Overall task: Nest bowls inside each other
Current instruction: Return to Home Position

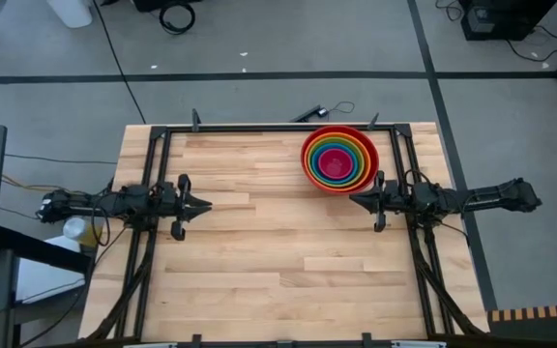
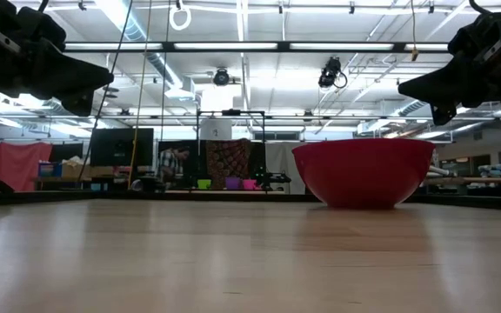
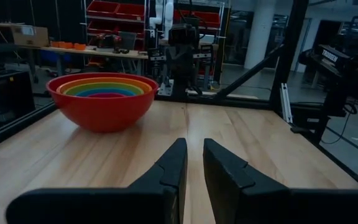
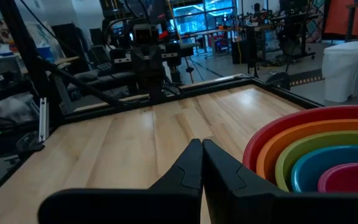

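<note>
The stack of bowls [image 1: 339,159] is found at the far edge of the table [image 1: 278,280], toward its far right corner. A large red bowl [image 3: 101,112] is set on the wood, and inside it are nested an orange bowl [image 4: 328,127], a green bowl [image 4: 334,142], a blue bowl [image 4: 334,158] and, innermost, a small pink bowl [image 4: 356,177].

The right gripper [image 1: 353,200] is held above the wood just beside the stack, on its near side. Its fingers are pressed together and nothing is held. The left gripper [image 1: 207,204] is held near the left edge, well apart from the bowls. It is all but closed, with only a thin slit between its fingers [image 3: 169,165], and nothing is held.
</note>
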